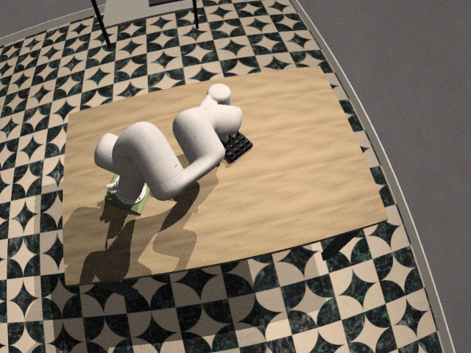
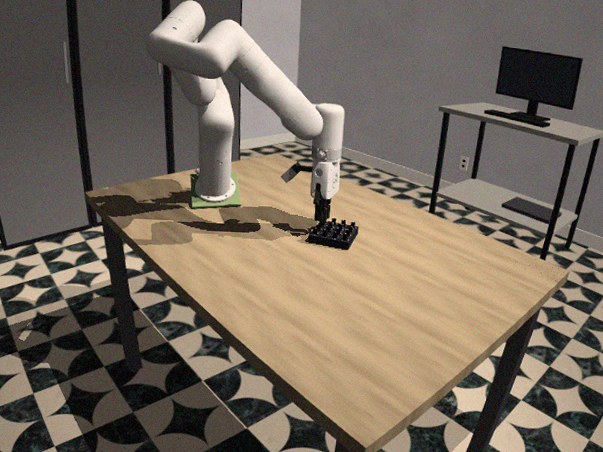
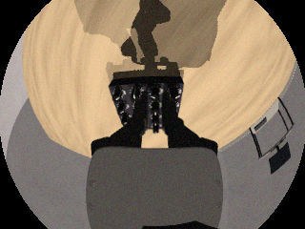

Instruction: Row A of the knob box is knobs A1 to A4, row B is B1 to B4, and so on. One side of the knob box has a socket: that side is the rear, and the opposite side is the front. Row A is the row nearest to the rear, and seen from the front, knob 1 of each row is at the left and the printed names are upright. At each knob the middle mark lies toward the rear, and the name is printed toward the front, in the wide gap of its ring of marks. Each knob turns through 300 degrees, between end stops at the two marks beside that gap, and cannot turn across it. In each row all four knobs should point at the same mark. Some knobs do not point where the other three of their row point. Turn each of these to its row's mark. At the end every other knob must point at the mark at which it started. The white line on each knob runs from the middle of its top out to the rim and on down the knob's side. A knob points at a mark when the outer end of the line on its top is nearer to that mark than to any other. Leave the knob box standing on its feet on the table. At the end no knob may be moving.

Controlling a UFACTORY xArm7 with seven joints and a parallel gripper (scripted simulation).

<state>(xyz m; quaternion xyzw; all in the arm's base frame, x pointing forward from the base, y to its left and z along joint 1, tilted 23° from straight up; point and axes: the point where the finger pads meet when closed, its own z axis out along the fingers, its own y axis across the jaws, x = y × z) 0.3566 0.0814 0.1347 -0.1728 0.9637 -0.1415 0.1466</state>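
The black knob box (image 1: 241, 152) (image 2: 329, 241) (image 3: 148, 80) stands flat on the table. Rows of small black knobs stand up from its top. White marks show in the wrist view, but names and pointing directions are too small to read. My gripper (image 2: 321, 218) (image 3: 154, 99) points down at the box's far side in the exterior view, its tips at about knob height. The fingers are open with a narrow gap. In the wrist view, a column of knobs shows between them; whether a knob is between the tips is unclear. The fingers hide neighbouring knobs. The arm hides part of the box in the top view.
The wooden table (image 1: 304, 170) (image 2: 391, 310) carries the arm's green base plate (image 1: 140, 208) (image 2: 214, 205). The arm's shadow falls across the table beside the box. A shelf desk (image 2: 580, 133) with a monitor (image 2: 538, 76) stands beyond the table.
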